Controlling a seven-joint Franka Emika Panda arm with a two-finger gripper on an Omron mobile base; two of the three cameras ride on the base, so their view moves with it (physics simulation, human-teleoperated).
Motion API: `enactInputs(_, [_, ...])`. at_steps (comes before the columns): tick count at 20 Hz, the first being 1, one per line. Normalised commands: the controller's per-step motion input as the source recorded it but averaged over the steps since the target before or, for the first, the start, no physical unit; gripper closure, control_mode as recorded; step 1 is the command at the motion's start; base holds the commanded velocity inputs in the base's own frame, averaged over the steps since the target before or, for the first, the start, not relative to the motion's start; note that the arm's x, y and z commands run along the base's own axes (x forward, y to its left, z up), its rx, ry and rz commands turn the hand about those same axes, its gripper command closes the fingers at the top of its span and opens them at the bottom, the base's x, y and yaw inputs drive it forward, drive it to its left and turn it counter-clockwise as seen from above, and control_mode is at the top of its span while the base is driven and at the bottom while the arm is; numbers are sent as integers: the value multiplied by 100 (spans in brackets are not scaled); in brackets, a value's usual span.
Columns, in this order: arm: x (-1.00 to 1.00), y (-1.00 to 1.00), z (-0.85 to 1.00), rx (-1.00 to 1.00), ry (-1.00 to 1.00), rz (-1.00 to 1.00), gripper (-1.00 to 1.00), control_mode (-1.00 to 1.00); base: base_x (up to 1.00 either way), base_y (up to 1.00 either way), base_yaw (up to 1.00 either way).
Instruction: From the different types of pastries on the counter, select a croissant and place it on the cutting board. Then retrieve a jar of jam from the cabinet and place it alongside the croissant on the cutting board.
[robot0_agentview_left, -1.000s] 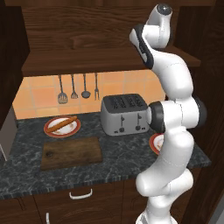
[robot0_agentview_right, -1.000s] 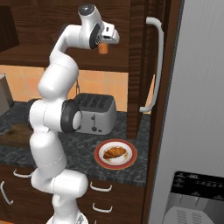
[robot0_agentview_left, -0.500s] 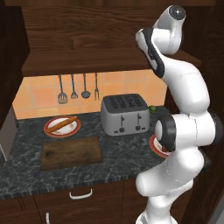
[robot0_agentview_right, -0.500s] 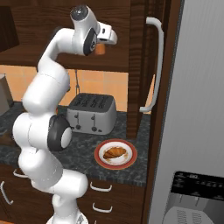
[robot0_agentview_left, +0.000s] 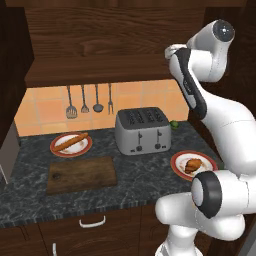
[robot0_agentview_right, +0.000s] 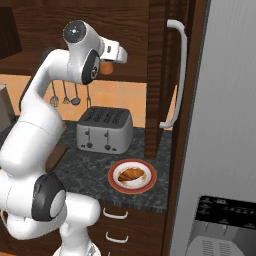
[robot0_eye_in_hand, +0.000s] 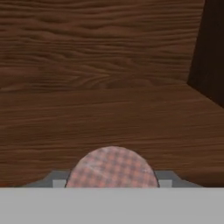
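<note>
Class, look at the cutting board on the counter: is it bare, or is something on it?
Bare. The cutting board shows only wood; the croissant sits on its plate.

A silver toaster (robot0_agentview_left: 142, 131) with 4 slots on top stands at the back, near the orange tiled wall (robot0_agentview_left: 45, 107). On this wall 4 dark utensils (robot0_agentview_left: 90, 100) hang in a row. There are 2 round plates with red rims: one plate (robot0_agentview_left: 71, 145) is left of the toaster, the other plate (robot0_agentview_left: 194, 165) right of it. A small green thing (robot0_agentview_left: 174, 124) lies behind the toaster. A grey fridge (robot0_agentview_right: 225, 125) stands at the right, beside a wooden cabinet door with a long white handle (robot0_agentview_right: 176, 75).
</note>
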Motion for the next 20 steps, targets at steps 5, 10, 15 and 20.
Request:
enactInputs(5, [-93,0,0,2,3,0,100,-100,0,0,0])
enactInputs(10, [-72,6,-6,1,4,0,100,-100,0,0,0])
enactInputs(15, [-78,11,-26,0,7,0,100,-100,0,0,0])
enactInputs(20, [-80,14,-58,0,14,0,100,-100,0,0,0])
